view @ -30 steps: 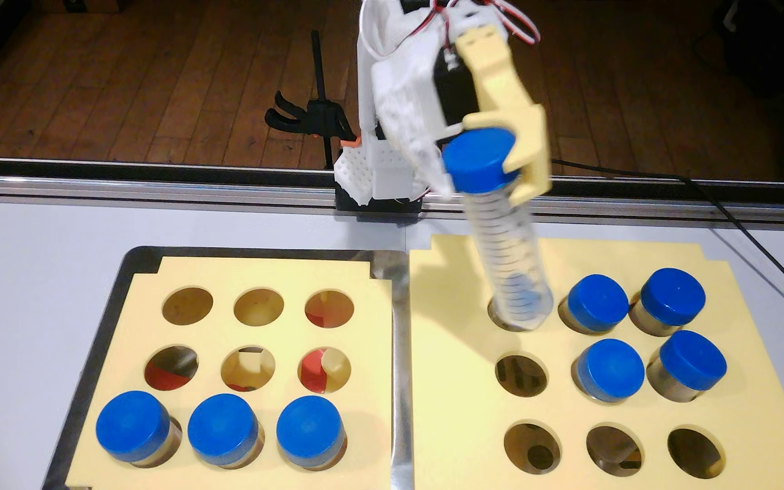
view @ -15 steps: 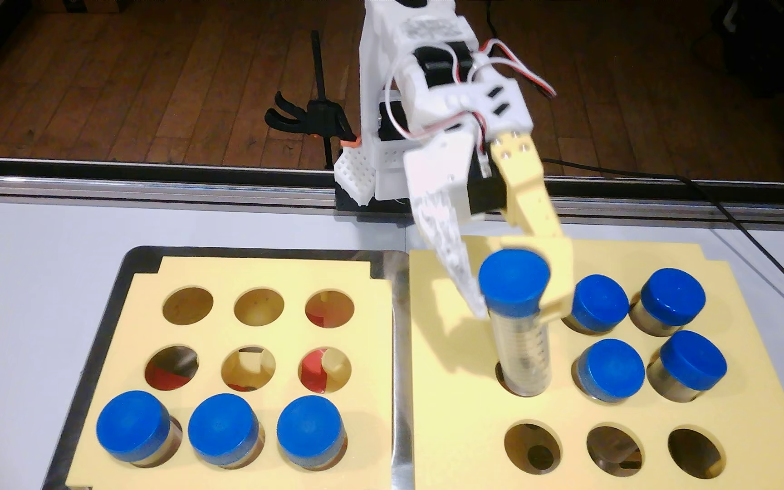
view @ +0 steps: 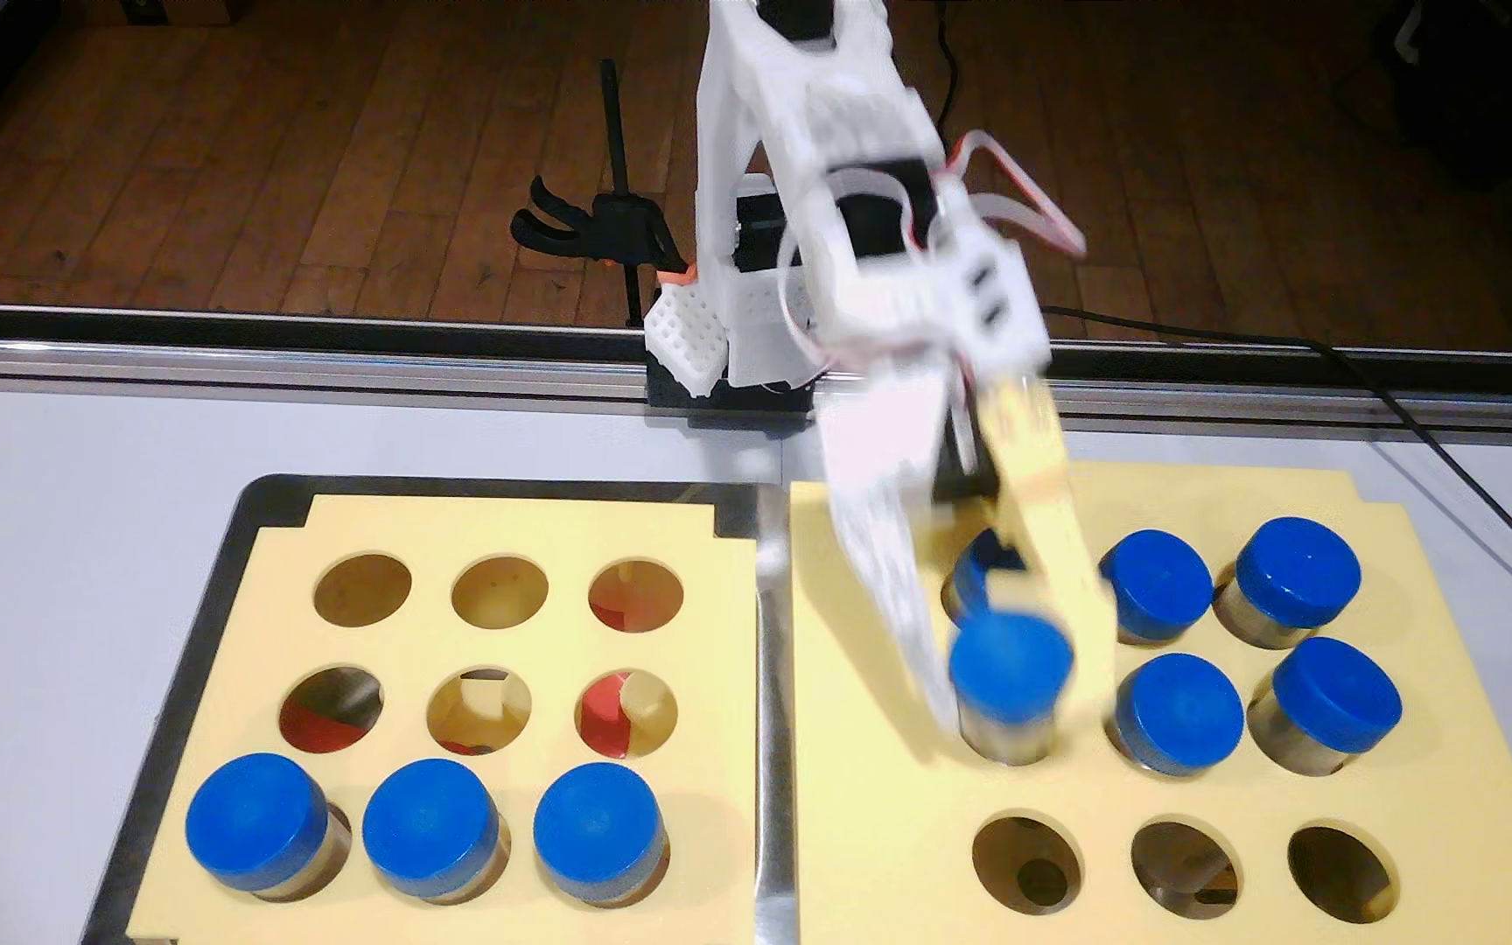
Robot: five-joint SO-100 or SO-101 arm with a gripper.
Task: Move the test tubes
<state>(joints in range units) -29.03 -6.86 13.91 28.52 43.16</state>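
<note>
My gripper (view: 1013, 704) is shut on a test tube (view: 1011, 668) just under its blue cap, the white finger on the left and the yellow finger (view: 1066, 545) on the right. This tube stands sunk in the middle-row left hole of the right yellow rack (view: 870, 818). Another test tube (view: 975, 568) sits in the hole behind it, partly hidden by the fingers. More capped tubes fill the same rack's holes to the right, such as one at the back (view: 1157, 586) and one in the middle row (view: 1180, 713). Three tubes, one at the left (view: 257, 822), stand in the left rack's (view: 280, 581) front row.
The left rack lies in a metal tray (view: 771, 727); its two back rows of holes are open. The right rack's front row of holes is open too. A black clamp (view: 589, 227) and the arm's base stand at the table's far edge. A black cable (view: 1461, 472) runs along the right.
The gripper carried the tube forward from above the back-left hole to the middle-row left hole, then lowered it until only the cap and a short stretch of tube show.
</note>
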